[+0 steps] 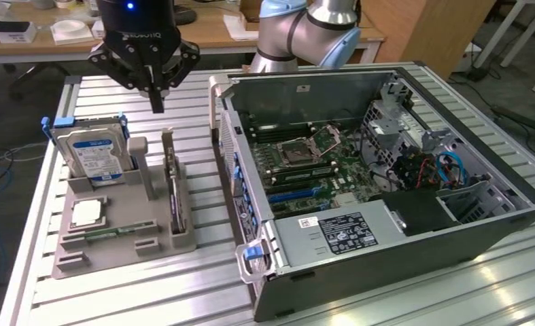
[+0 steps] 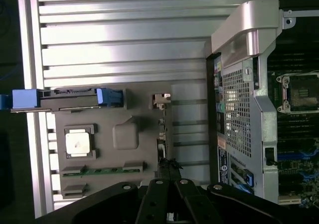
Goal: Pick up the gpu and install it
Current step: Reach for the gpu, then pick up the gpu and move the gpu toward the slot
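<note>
We judge we are at the approach to the pick-up: our gripper (image 1: pixel 156 103), jaws clenched on nothing, hovers above the gpu (image 1: pixel 173 185), which stands edge-on in the grey holder (image 1: pixel 113 255), so a grasp calls for opening them first.

The gpu (image 1: pixel 174 190) stands free on top; hard drive (image 1: pixel 93 155) and computer case (image 1: pixel 223 146) flank it.

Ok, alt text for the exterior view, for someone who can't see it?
The gripper hangs shut over a grey parts holder, close to the gpu standing edge-on in its slot. A hard drive stands in the holder; an open computer case lies to the exterior view's right.
</note>
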Motion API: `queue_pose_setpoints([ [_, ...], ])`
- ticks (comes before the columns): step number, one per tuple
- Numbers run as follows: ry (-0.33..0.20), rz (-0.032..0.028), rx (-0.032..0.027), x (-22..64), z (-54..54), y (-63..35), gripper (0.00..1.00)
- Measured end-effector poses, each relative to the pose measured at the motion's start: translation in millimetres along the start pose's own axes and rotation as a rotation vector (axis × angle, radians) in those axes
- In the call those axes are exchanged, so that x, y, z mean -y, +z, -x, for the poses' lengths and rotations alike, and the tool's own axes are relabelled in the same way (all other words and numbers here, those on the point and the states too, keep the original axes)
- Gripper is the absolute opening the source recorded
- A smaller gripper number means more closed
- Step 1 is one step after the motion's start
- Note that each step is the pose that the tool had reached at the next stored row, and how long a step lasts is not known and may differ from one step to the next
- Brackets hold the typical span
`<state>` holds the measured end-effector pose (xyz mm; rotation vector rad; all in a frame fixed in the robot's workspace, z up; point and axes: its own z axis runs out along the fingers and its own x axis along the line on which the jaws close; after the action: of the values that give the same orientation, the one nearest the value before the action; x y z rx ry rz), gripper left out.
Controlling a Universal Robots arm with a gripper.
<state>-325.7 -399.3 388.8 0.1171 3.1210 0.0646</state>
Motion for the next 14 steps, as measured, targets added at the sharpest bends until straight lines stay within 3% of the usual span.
queue_pose_setpoints([
  [14,0.0,0.0,-0.0002,0.1,-1.6,0.0,0.1],
])
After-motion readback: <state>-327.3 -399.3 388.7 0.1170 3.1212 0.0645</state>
